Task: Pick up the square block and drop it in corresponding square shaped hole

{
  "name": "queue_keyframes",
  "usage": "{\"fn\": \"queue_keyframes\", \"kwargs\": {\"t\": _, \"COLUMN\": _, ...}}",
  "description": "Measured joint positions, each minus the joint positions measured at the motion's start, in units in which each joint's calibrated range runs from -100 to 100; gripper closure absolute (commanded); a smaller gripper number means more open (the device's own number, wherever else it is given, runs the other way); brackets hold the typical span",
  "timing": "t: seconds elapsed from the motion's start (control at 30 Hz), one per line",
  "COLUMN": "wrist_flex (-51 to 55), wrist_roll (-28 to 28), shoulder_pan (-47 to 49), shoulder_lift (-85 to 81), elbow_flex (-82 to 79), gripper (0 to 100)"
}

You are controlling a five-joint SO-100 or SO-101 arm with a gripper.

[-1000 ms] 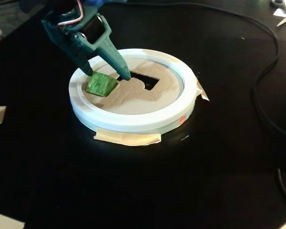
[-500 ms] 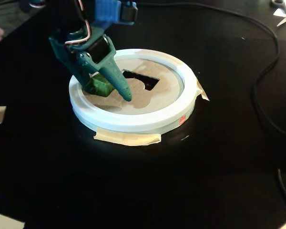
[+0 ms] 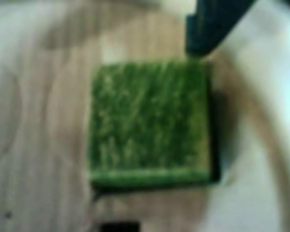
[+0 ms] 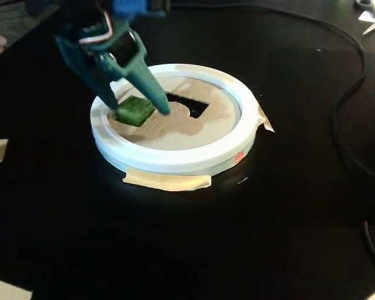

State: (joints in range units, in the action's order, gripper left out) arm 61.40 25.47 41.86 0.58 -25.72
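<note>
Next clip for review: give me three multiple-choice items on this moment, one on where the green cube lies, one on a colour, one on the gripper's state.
1. Where is the mottled green cube?
A. on the tan cardboard disc, inside the white ring
B. down in the dark cutout
C. on the black table

2. What colour are the gripper's fingers?
A. orange
B. dark teal
C. white

3. How does the gripper stand?
A. shut on nothing, away from the ring
B. not in view
C. one finger on each side of the cube

Key: 1 A, the fixed view shows the cube on cardboard left of the cutout. 2 B, both views show teal. 3 C, the fingers flank the cube; a firm grip cannot be told.
</note>
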Motion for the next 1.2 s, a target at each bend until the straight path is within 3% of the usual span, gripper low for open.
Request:
{"fn": "queue_keyframes", "kwargs": {"t": 0.37, "wrist_flex": 12.71, "wrist_roll": -6.45, "shoulder_pan": -13.69, "shoulder_lift": -22.92, "elbow_flex": -8.10, "gripper": 16}}
{"fn": "queue_keyframes", "kwargs": {"t": 0.67, "wrist_flex": 12.22, "wrist_roll": -11.43, "shoulder_pan": -33.77, "shoulder_lift": -53.41, "elbow_flex": -31.43, "gripper": 16}}
{"fn": "queue_keyframes", "kwargs": {"t": 0.93, "wrist_flex": 7.86, "wrist_roll": -19.78, "shoulder_pan": -50.55, "shoulder_lift": -87.20, "elbow_flex": -55.25, "gripper": 17}}
{"fn": "queue_keyframes", "kwargs": {"t": 1.2, "wrist_flex": 5.43, "wrist_roll": -22.17, "shoulder_pan": -54.65, "shoulder_lift": -98.62, "elbow_flex": -67.64, "gripper": 16}}
